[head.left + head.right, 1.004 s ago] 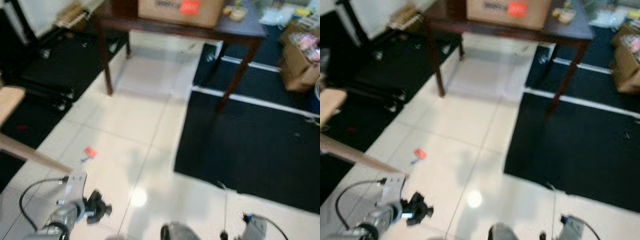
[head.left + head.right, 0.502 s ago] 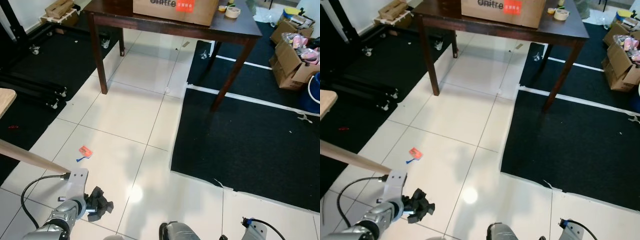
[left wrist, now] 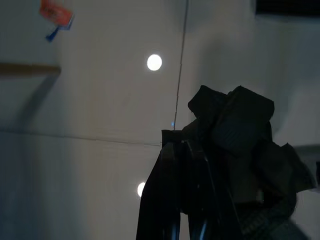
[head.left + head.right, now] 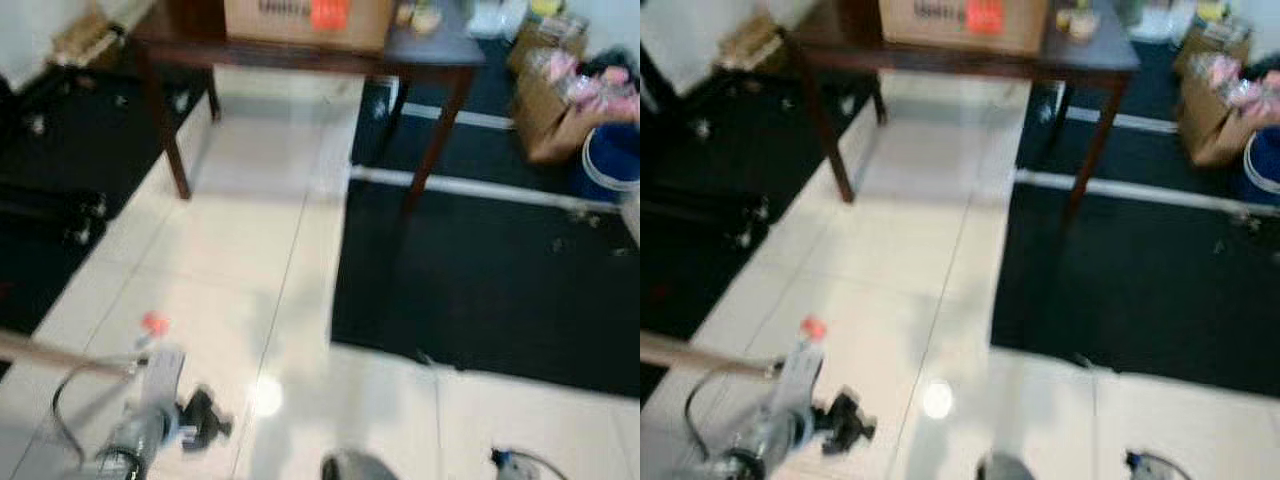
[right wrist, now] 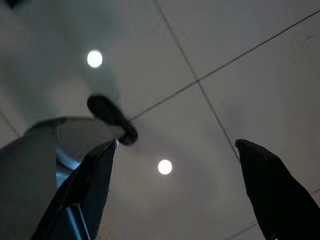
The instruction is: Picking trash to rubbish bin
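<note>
The left tool (image 3: 200, 220) is pinching a crumpled black scrap of trash (image 3: 240, 145), its 2 black fingers (image 3: 165, 200) pressed together on the wad's lower edge. In the head views this tool hangs low over the white tiled floor (image 4: 240, 230), with the wad (image 4: 845, 420) sticking out past its tip. Beyond the left tool, a little way ahead of it on the tiles, lies a small orange scrap (image 4: 153, 322) with a blue bit beside it; the same scrap (image 3: 52, 11) shows in the left wrist view, well apart from the held wad.

The right tool (image 5: 175, 170) hangs over bare tile with its 2 fingers spread wide and nothing between them; a round dark part of the robot's body sits just beside 1 finger.

Farther ahead of both tools stands a dark wooden bench (image 4: 440, 55) carrying a cardboard box (image 4: 960, 22) with an orange label; the dark print on the box is too blurred to read. A black mat (image 4: 480, 280) lies ahead of the right tool, and past it an open carton of pink things (image 4: 560, 95) beside a blue bin (image 4: 612, 160).
</note>
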Controlling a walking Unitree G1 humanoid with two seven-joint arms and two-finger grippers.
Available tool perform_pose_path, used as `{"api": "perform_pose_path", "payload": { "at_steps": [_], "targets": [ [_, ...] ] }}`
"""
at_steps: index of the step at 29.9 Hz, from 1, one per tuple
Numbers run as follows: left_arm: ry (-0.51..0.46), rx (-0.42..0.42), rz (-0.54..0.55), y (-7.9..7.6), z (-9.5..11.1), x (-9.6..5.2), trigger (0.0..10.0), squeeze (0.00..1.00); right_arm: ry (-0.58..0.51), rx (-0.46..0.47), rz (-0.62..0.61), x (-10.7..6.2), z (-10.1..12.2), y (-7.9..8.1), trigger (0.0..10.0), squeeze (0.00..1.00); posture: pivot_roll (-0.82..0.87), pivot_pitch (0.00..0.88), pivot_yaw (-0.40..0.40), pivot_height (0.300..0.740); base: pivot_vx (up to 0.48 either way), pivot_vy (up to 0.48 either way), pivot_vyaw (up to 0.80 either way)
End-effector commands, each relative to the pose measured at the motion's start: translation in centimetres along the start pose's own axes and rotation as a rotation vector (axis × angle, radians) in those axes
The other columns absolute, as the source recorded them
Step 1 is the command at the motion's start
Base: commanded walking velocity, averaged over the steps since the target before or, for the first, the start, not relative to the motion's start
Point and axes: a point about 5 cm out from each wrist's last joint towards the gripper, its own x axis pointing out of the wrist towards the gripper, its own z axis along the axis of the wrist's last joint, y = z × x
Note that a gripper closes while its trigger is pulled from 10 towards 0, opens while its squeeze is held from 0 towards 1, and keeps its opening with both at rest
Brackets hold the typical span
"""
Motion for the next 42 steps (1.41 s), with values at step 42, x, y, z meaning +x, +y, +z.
{"api": "perform_pose_path", "payload": {
  "at_steps": [42],
  "targets": [
    [0.055,0.03,-0.021,-0.28,-1.49,-0.15,10.0,0.0,-0.006,0.003,0.022,0.08,0.16,0.72,10.0,0.0,0.11,0.094,-0.022,0.74,0.307,0.0,-0.12]
  ]
}}
